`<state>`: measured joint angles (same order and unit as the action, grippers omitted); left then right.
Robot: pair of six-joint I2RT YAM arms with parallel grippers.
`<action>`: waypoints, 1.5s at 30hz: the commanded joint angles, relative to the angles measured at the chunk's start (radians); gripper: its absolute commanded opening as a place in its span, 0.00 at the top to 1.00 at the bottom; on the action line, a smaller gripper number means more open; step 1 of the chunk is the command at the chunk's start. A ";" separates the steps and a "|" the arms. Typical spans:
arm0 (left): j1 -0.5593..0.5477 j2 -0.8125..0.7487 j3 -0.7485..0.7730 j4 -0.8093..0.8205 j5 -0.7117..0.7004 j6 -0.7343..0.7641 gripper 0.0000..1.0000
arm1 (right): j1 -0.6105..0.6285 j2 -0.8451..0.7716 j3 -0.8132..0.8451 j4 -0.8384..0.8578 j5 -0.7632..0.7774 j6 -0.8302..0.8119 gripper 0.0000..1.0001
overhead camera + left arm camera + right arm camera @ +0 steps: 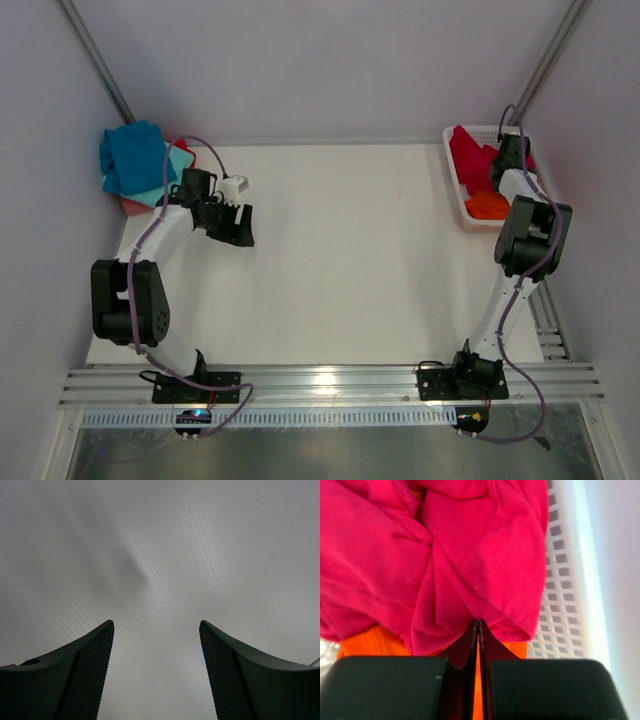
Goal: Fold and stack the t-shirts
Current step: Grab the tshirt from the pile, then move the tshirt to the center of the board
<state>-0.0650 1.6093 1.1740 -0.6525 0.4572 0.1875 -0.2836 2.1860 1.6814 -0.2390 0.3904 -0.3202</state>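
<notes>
Basket (pixel 560 580), far right corner, holds a crimson tee (pixel 445 555) pinched in the closed right hand (pixel 478 625); left hand (pixel 156 630) open over the counter (pixel 175 555).

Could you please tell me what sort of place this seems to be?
Probably a robotics lab test cell: two arms bolted to a rail at a white table, plain walls around, with t-shirts piled in a corner and more in a white basket.
</notes>
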 commanded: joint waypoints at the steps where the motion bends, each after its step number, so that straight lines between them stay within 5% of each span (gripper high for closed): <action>1: -0.001 -0.032 -0.008 0.027 0.028 -0.008 0.29 | -0.008 -0.146 -0.028 0.082 -0.041 -0.025 0.97; 15: 0.001 0.003 0.001 0.040 0.034 -0.017 0.30 | 0.056 -0.429 0.112 -0.020 -0.255 -0.065 0.97; 19: 0.001 0.003 0.003 0.039 0.035 -0.020 0.30 | 0.138 -0.515 0.146 -0.112 -0.362 -0.069 0.97; 22: 0.001 0.003 -0.004 0.043 0.031 -0.020 0.30 | 0.213 -0.597 0.225 -0.249 -0.668 0.015 0.97; 26: 0.001 0.000 -0.019 0.050 0.029 -0.017 0.30 | 0.343 -0.634 0.320 -0.331 -0.817 0.110 0.97; 32: 0.001 0.001 -0.028 0.057 0.029 -0.017 0.31 | 0.640 -0.657 0.442 -0.517 -0.913 -0.022 0.97; 45: 0.001 0.004 -0.037 0.067 0.031 -0.016 0.31 | 0.842 -0.655 0.432 -0.810 -1.244 -0.197 0.97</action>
<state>-0.0650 1.6096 1.1343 -0.6178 0.4717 0.1822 0.5488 1.5475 2.0853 -0.9974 -0.7120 -0.4545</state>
